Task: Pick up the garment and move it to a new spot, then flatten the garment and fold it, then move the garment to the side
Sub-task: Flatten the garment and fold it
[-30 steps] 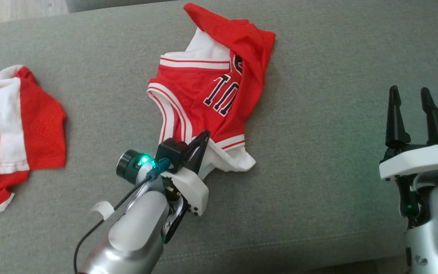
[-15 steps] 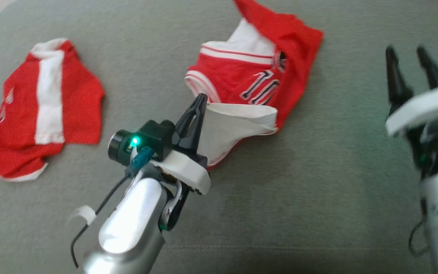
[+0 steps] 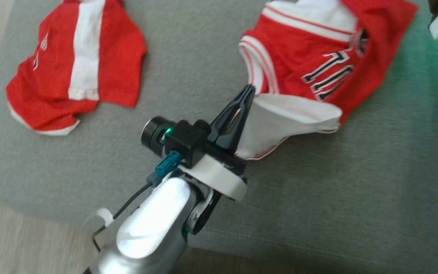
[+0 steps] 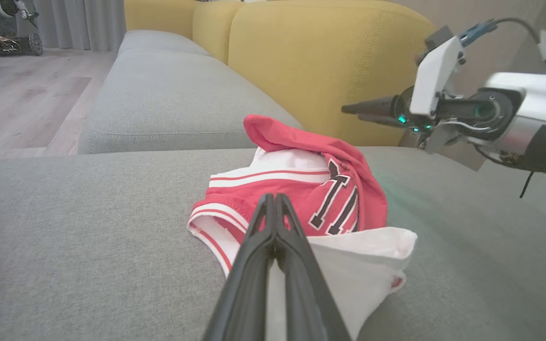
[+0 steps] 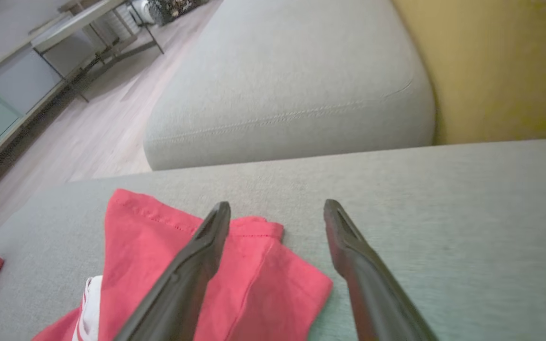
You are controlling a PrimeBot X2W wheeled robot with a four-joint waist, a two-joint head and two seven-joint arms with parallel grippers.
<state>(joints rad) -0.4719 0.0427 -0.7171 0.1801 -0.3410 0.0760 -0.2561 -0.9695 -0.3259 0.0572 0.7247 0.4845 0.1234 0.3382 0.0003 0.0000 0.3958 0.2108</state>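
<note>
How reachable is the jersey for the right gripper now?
Probably yes: the right gripper is open beside the jersey's red edge, with nothing between them; the left gripper pinches the opposite hem, out of the way.

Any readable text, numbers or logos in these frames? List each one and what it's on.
"10": dark, white-edged digits on the red jersey; the second digit is partly creased.
Dark mark at the red jersey's folded-over upper edge: mostly hidden, unreadable.
Small dark marks on the second red garment: too small to read.
No other text can be read.
</note>
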